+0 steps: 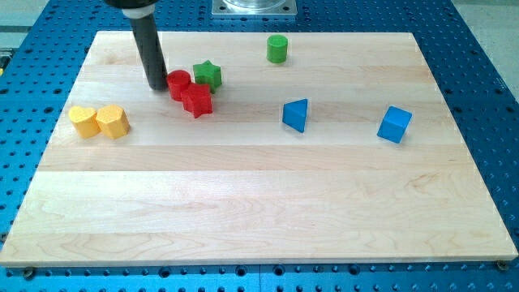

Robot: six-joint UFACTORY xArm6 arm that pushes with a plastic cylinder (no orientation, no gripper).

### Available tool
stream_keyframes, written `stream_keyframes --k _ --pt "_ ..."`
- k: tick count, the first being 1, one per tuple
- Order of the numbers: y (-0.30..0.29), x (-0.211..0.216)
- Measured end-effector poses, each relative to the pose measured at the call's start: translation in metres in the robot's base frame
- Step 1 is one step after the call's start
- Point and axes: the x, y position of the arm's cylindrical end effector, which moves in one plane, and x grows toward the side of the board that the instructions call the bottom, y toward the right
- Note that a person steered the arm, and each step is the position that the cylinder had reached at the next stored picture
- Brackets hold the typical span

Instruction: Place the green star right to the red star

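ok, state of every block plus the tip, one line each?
my tip: down on the board, at the red cylinder's left side
red cylinder: upright, against the red star
red star: flat, just below-right of the red cylinder
green star: flat, above-right of the red star, close by
green cylinder: upright, alone
blue triangle: alone
blue cube: alone
two yellow blocks: side by side, touching

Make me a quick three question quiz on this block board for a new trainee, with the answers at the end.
1. True or false: the green star already sits at the view's right of the red star.
2. Which block is my tip beside? A) red cylinder B) green cylinder C) blue cube
3. How many yellow blocks lie near the board's left edge in the view?

Key:
1. False; it sits above the red star, only slightly right.
2. A
3. Two
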Motion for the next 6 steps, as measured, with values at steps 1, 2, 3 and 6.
stream_keyframes --k 1,2,3,6 --pt "0.029 -0.036" --pt "0.071 -0.031" --pt "0.073 0.031" --pt "0.136 0.074"
